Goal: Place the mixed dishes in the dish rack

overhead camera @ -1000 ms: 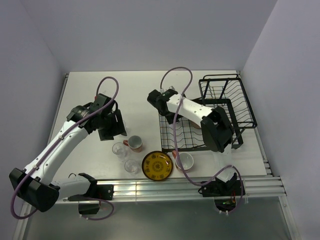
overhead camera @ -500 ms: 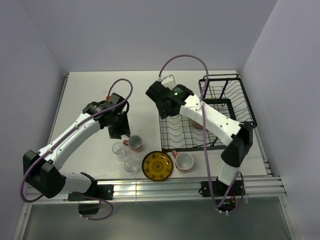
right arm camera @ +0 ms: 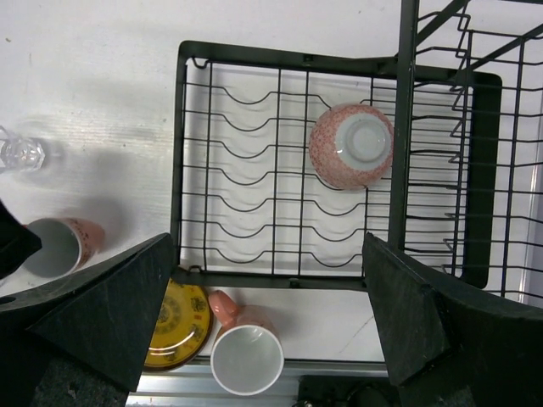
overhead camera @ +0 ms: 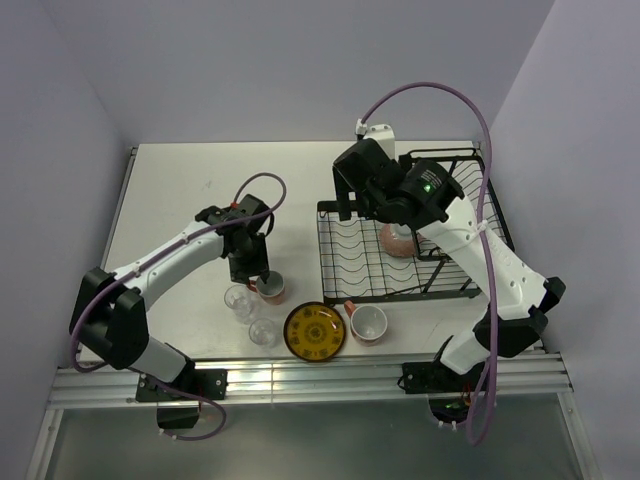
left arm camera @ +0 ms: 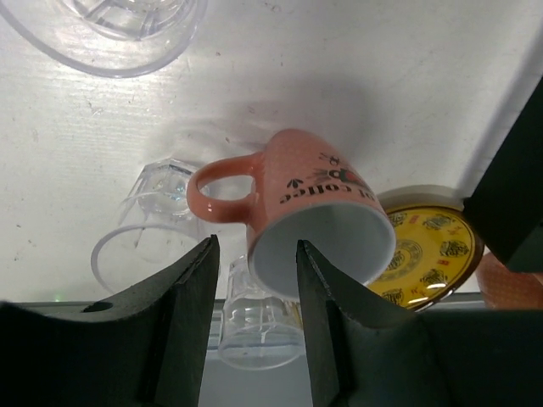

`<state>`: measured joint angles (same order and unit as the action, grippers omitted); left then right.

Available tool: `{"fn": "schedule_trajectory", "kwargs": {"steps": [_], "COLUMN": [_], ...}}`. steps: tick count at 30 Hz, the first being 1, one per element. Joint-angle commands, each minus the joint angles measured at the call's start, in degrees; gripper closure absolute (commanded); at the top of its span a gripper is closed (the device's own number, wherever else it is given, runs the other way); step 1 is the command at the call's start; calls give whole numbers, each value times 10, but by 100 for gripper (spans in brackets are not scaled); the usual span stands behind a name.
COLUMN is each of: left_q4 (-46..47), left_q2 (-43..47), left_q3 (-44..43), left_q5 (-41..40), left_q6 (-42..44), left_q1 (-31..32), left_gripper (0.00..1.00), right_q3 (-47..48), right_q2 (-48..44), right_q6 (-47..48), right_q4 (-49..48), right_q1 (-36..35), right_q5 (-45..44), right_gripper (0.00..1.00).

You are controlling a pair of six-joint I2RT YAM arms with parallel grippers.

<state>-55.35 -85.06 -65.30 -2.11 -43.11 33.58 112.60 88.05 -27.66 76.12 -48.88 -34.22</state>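
Note:
My left gripper [overhead camera: 254,270] [left arm camera: 254,284] is open and low over a salmon-pink mug [overhead camera: 270,288] [left arm camera: 318,220]. Its fingers straddle the mug's rim on the handle side without closing. Two clear glasses [overhead camera: 240,300] [overhead camera: 263,332] stand beside the mug; a third [left arm camera: 110,34] shows in the left wrist view. The yellow plate [overhead camera: 315,331] and the second mug [overhead camera: 367,323] [right arm camera: 246,358] sit in front of the black dish rack [overhead camera: 340,262] [right arm camera: 181,170]. The pink bowl [overhead camera: 398,240] [right arm camera: 352,144] lies upside down in the rack's low tray. My right gripper [overhead camera: 343,200] [right arm camera: 267,280] is open and empty, high above the tray.
The taller wire basket section [overhead camera: 455,190] stands at the rack's far right. A metal rail [overhead camera: 300,380] runs along the table's near edge just in front of the plate and the mug. Walls close in on the left, back and right.
My left gripper has moved right and down onto the mug by the glasses. My right arm has swung up, from low over the rack's left side to high above it.

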Motion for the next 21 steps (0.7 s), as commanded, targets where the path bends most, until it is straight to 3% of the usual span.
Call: {"fn": "schedule_trajectory", "kwargs": {"steps": [1,9,13,18,21], "left_q4": [27,63,62,63,59], "left_q2": [-11,-45,-56,-55,-52], "left_q3": [2,11,11,14,11], "left_q5": [-17,-20,-20,-21,-26], "left_q6": [15,27,29,28,28], "left_q1": [4,6,6,9,11], "left_gripper": [53,58,71,80,94], "right_q3": [3,6,-1,-14,-15], "right_q2": [-16,-27,-33,-42,-43], "right_q6": [-4,-1,-1,-5,-7], "right_q4": [21,18,16,12,12], "right_q1": [-2,-1,2,5,5], "right_q5": [6,17,19,16,16], "right_gripper": [1,1,1,1,1]}}
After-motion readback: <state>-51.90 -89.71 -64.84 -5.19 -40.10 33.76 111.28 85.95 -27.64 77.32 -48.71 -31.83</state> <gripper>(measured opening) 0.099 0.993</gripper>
